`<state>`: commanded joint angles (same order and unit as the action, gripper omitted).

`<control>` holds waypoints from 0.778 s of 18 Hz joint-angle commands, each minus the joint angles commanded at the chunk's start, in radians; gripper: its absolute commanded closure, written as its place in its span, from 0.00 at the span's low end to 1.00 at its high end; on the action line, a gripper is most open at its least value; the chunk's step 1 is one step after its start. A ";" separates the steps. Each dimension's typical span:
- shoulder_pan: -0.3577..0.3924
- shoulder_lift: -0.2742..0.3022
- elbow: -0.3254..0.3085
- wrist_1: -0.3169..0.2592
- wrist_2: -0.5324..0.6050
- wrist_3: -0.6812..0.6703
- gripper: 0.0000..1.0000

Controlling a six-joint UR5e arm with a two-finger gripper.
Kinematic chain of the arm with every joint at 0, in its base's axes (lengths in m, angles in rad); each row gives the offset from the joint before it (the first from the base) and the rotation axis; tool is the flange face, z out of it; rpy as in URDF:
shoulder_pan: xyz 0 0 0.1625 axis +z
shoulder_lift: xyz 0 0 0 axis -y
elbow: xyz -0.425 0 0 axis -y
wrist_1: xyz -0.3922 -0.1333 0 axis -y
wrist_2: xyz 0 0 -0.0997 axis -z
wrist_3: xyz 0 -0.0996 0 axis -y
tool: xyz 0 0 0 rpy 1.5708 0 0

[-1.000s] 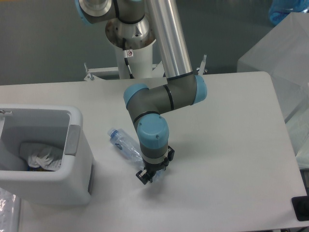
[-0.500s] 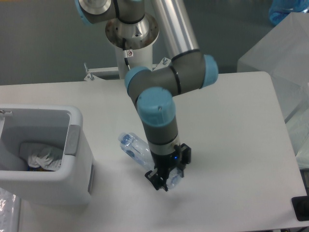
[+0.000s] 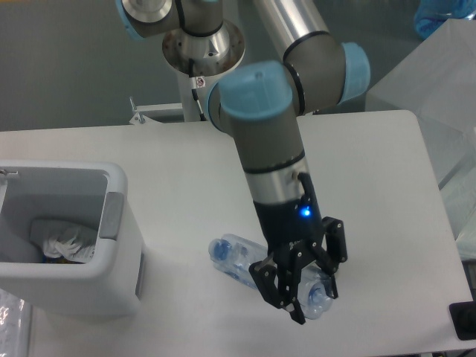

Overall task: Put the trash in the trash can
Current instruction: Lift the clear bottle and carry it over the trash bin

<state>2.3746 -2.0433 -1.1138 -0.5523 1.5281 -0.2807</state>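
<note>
A clear plastic bottle with a blue cap (image 3: 242,259) hangs above the table, lying roughly level with its cap end toward the left. My gripper (image 3: 306,293) is shut on the bottle's right half, well up from the tabletop and near the camera. The white trash can (image 3: 111,277) with its grey side panel stands at the left edge. Inside it lies a crumpled clear wrapper with white print (image 3: 69,245). The gripper and bottle are to the right of the can, with a gap between them.
The arm's base column (image 3: 207,82) rises at the back centre. A translucent box (image 3: 435,82) stands off the table's far right corner. A small black object (image 3: 464,320) sits at the right front edge.
The gripper has risen from the table with the bottle in it, coming up and toward the front right. The wrapper in the can has not moved.
</note>
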 joint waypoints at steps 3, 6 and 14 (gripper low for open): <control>-0.012 0.047 0.011 0.003 -0.049 0.003 0.37; -0.046 0.100 -0.001 0.002 -0.083 0.001 0.37; -0.168 0.181 -0.067 -0.003 -0.083 0.006 0.37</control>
<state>2.2062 -1.8623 -1.1810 -0.5553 1.4450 -0.2746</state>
